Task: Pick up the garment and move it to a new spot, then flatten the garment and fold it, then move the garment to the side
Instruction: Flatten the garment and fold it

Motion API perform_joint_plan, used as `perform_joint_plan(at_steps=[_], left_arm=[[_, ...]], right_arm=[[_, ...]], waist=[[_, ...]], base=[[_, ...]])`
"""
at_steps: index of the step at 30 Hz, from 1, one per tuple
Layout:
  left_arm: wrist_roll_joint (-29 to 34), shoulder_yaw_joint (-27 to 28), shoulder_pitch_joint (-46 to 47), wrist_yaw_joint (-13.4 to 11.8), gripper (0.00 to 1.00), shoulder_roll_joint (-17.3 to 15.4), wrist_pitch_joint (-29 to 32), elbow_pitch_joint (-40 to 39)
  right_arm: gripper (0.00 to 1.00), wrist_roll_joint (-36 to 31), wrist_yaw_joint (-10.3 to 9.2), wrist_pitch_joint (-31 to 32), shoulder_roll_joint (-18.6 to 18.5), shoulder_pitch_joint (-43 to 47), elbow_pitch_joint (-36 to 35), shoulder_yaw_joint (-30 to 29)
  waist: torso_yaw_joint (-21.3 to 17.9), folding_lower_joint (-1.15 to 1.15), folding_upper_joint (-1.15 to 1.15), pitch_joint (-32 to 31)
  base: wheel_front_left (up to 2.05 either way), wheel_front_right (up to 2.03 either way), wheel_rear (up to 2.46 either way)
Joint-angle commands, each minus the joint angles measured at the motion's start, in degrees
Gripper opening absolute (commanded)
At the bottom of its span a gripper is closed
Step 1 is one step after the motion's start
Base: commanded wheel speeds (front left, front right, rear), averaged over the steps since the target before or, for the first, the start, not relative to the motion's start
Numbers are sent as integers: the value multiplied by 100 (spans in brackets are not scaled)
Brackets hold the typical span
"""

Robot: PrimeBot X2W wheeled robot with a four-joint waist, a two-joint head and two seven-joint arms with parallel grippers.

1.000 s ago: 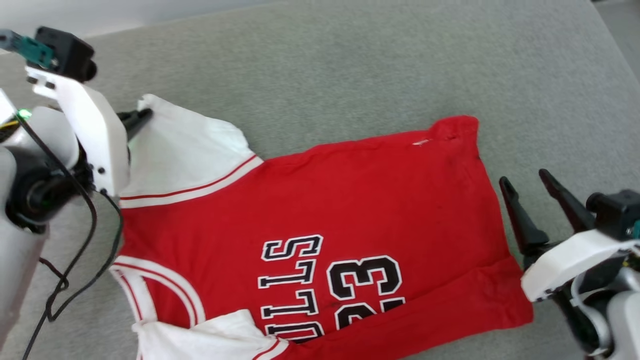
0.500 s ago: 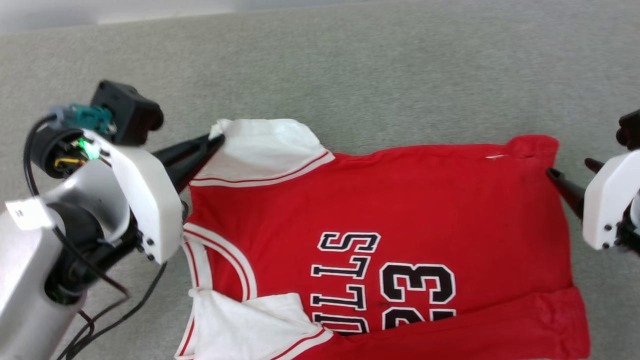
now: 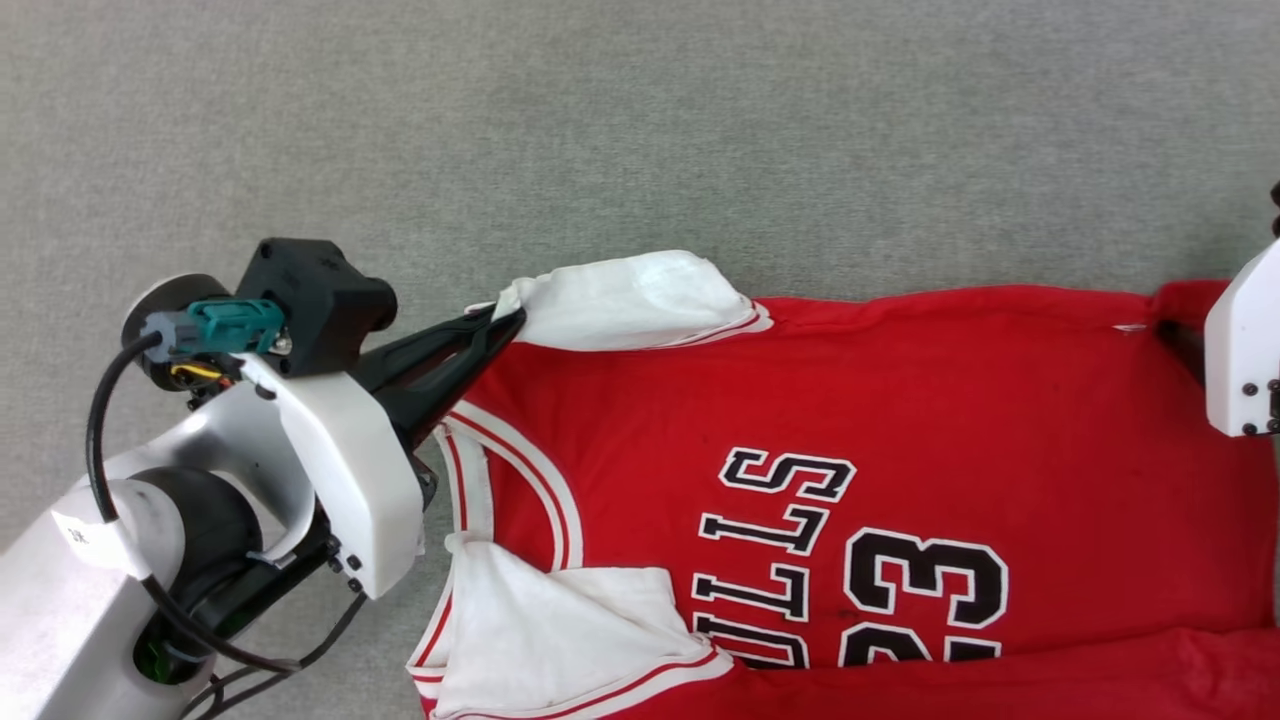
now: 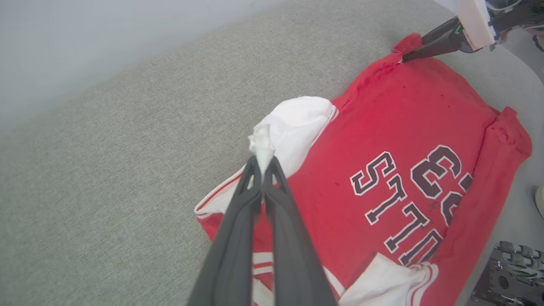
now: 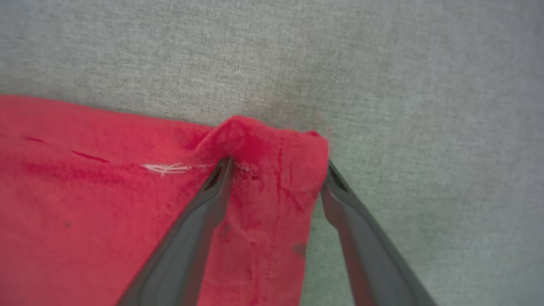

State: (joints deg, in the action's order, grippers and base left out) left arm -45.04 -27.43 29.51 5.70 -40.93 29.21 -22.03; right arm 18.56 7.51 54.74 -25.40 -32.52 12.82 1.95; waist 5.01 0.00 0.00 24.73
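Grey woven upholstery (image 3: 700, 120) stretches across the whole head view. A pale wall rises behind it in the left wrist view. On this surface lies the red jersey (image 3: 950, 380), spread front-up and lying sideways, its neck toward the robot's left and its hem toward the right. The side edge nearest the robot is turned over in a long red band (image 3: 1000, 680).

The left arm's white housing (image 3: 350, 470) comes in from the lower left, with a black cable (image 3: 100, 420) looping beside it. One white sleeve (image 3: 630, 300) is on the far side, lifted and drawn to a point. The other white sleeve (image 3: 550, 630) is rumpled on the near side, below the striped neckline (image 3: 520, 480). Black, white-outlined letters (image 3: 770, 550) and the number 23 (image 3: 925, 600) run across the chest.

The left pincer (image 4: 262, 163) is pinched tight on the tip of the far sleeve, and a tuft of white cloth pokes out past its fingers. The right pincer (image 5: 278, 163) stands wide over the jersey's far hem corner. One finger (image 5: 212, 187) presses on the red cloth beside a raised pucker; the other (image 5: 340, 191) sits just at the cloth's edge. It grips nothing. A short white thread (image 5: 165, 168) marks the red cloth near that corner.
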Motion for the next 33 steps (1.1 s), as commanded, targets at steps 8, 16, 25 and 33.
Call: perform_joint_plan(at_steps=[8,16,25,33], left_arm=[[61,-147,-71,27,0,113,-141,45],[124,-132,-167,-7,0,84,-337,444],[39,12,-818,-268,0,11,-693,675],[-144,106,-1793,-596,0,-206,-868,488]], right_arm=[[87,-98,-2,-148,101,94,606,298],[0,24,-5,-622,-43,4,724,290],[0,247,-5,-1141,-210,381,185,256],[0,501,-4,-1161,-108,1472,-813,26]], waist=[[185,0,0,127],[90,0,0,-94],[-107,0,0,-724],[-195,0,0,-1269]], base=[[0,0,0],[0,0,0],[0,0,0],[0,0,0]])
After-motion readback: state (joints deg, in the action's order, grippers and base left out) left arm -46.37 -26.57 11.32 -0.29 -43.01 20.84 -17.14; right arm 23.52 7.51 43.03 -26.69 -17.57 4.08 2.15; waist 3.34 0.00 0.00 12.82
